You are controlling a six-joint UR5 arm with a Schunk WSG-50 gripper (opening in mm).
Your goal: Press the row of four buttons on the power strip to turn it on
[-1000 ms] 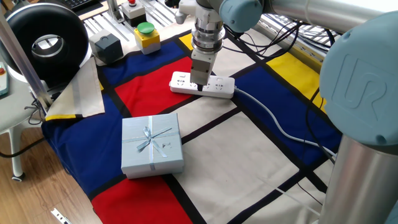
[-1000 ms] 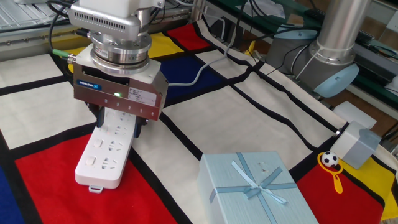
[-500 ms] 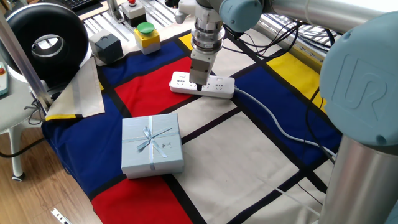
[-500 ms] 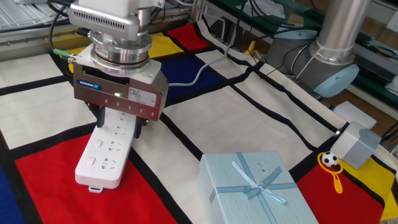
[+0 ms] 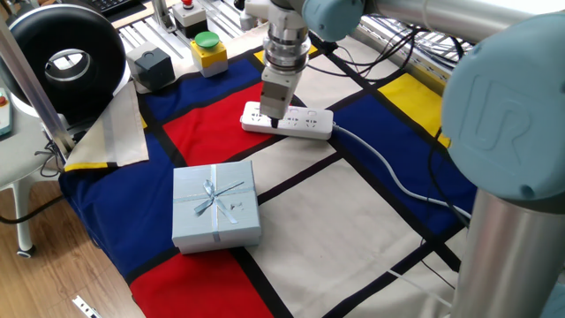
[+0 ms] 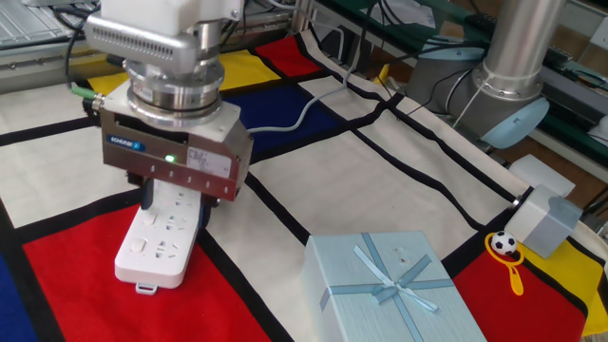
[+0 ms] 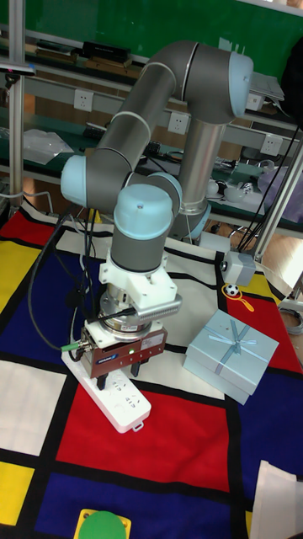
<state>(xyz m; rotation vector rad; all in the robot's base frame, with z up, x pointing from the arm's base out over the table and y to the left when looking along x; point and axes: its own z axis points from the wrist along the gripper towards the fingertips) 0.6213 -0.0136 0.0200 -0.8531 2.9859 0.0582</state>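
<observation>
The strip lies flat on the coloured cloth, where a red patch meets a white one, near the gift box. The gripper hangs low right over it, close to the end away from the cable. Its fingers are open. The buttons are too small to make out, so I can't say how many are pressed.

The hand hides some of the four buttons but not its own fingertips.
</observation>
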